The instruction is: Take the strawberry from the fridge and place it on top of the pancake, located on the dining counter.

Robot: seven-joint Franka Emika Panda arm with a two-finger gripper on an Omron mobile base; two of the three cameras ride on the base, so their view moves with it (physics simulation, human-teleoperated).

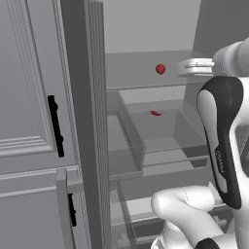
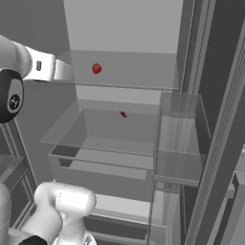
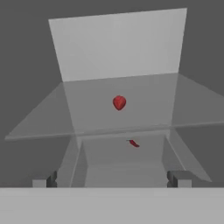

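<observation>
The fridge (image 1: 146,29) stands open in front of me, pale grey inside. The strawberry (image 1: 160,69) (image 2: 96,68) (image 3: 119,103), a tiny bright red berry, sits on the upper glass shelf (image 3: 92,113) near its middle. My gripper (image 1: 182,67) (image 2: 70,72) (image 3: 113,180) hovers at shelf height in front of the berry, a short way off and apart from it. Its jaws are open wide with nothing between them, and the berry lies centred between the fingertips (image 3: 178,178) in the hand view. The pancake and the dining counter are out of view.
A small elongated red item (image 1: 155,113) (image 2: 123,114) (image 3: 134,143) lies on the shelf below. Clear door bins (image 2: 179,139) hang on the right door. The dark door edge (image 1: 78,121) and a light-grey cabinet with black handles (image 1: 56,126) stand at the left.
</observation>
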